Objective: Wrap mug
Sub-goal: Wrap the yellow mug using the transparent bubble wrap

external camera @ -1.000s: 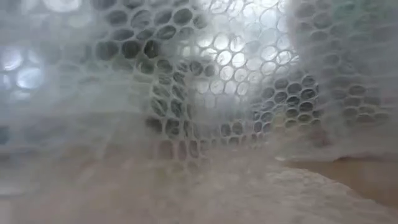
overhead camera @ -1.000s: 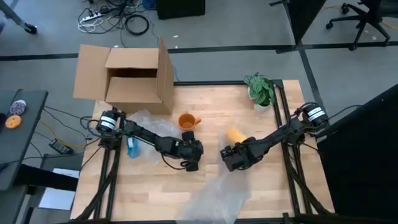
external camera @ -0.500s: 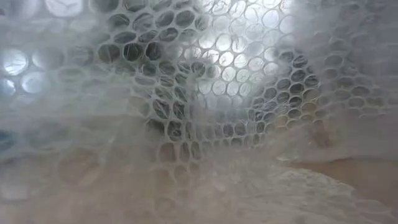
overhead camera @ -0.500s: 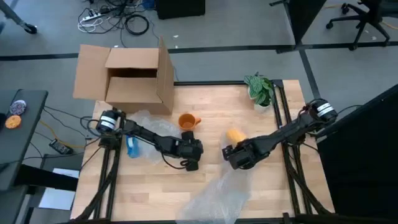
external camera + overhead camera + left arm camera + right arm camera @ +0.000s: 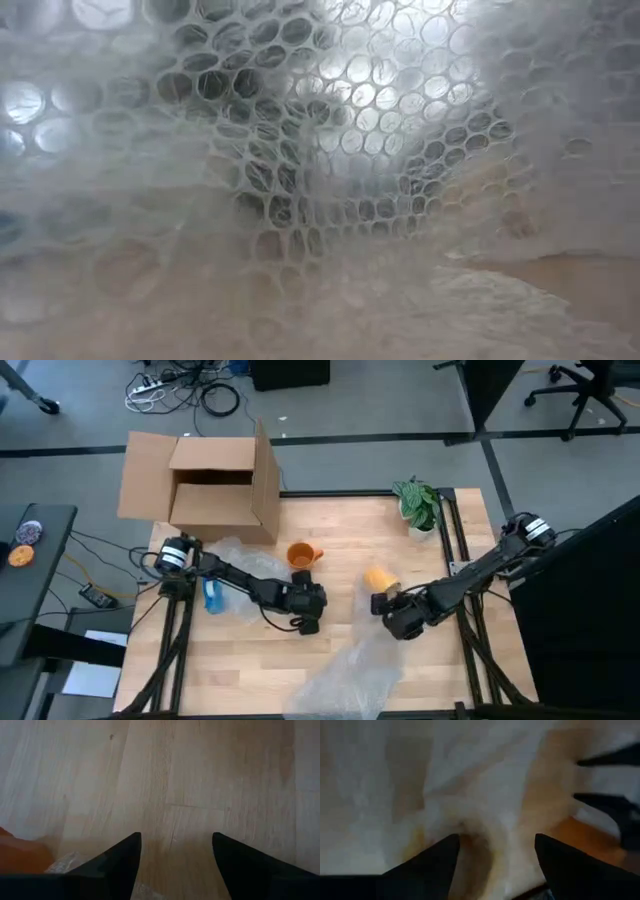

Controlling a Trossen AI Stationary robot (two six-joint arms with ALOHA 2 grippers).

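Fingers of the left tool (image 5: 175, 865) stand spread with nothing between them, only bare wood of the counter (image 5: 340, 530) showing in the gap, and the tool sits near the middle of the counter. Just at its twelve o'clock, seen from above, stands the orange mug (image 5: 301, 554), close to the tool but apart from it, its handle turned toward three o'clock. The right tool (image 5: 495, 865) is likewise spread and holding nothing; its own camera shows crumpled bubble wrap (image 5: 350, 678) lying under and ahead of the fingers, not pinched by them. From above, that tool (image 5: 400, 622) sits toward the right of the counter, with the sheet spilling away from it toward seven o'clock and over the near edge. A second mug, yellow-orange, lies on its side just at its eleven o'clock.

Left arm is plainly the nearer one to the orange mug; the right arm is nearer the wrap. The sheet already reaches the yellow-orange one at its far end, but whether that is the mug to be wrapped, or whether the sheet must travel to reach the right one, I can't tell.

A cardboard box (image 5: 210, 485) and a potted plant (image 5: 418, 505) stand along the far edge.
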